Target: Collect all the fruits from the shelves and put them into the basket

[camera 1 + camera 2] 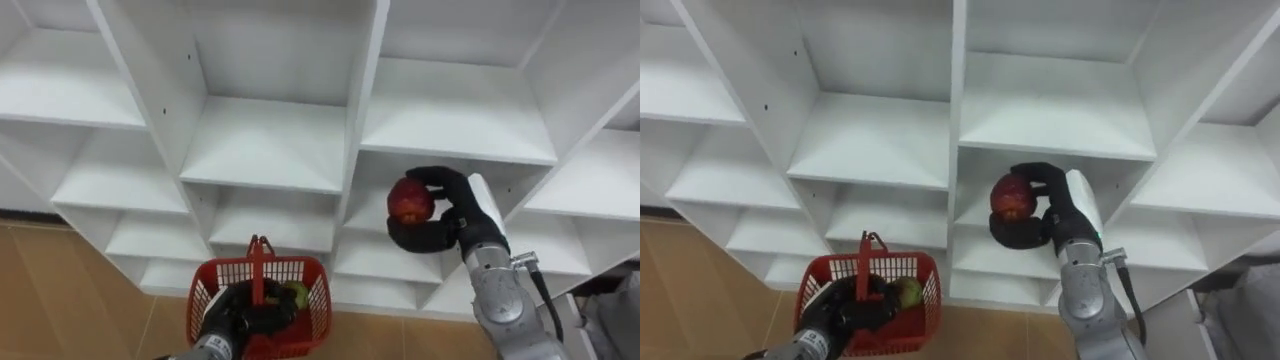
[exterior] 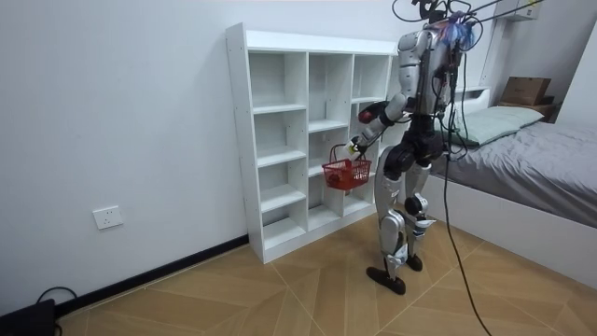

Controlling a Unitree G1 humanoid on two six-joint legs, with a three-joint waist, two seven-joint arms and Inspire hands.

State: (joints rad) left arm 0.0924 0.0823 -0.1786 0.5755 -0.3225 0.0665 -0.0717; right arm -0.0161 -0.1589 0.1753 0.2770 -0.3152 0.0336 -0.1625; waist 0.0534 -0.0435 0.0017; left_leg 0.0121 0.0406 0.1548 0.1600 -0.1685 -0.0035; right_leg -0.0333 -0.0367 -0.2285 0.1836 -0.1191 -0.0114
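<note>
**A:** Where is the robot standing?

**B:** Upright on the wooden floor (image 1: 60,290), close against the white closet (image 1: 265,140). It's an open grid of shelves, and every cubby I can see is bare.

**A:** What's the danger with something that size?

**B:** The upright dividers. The right robot hand (image 1: 455,215) sits just in front of a cubby on the right side. To reach the basket it must cross to the left and go down. I think a loose swing could knock a panel edge and jar the grip.

**A:** And the basket?

**B:** It's a red plastic basket (image 1: 318,300), held low on the left, well below the right robot hand. The left robot hand (image 1: 232,318) has its dark fingers curled around the handle. The handle (image 1: 259,258) stands upright in the middle. Gripped by the handle like that, the basket could tilt when weight lands in it. The handle also stands across the drop path.

**A:** Where's the fruit?

**B:** The red apple (image 1: 409,200) is off the shelf and clasped in the right robot hand, with fingers over the top and the thumb beneath. It's round and looks smooth. If the hand lets go early, I'd expect the apple to hit a shelf or the floor and roll away.

**A:** Is there anything in the basket already?

**B:** One small greenish fruit (image 1: 296,293), on the right side just beside the left fingers. A drop from too high could bruise it, hit those fingers, or bounce the apple back out.
</note>
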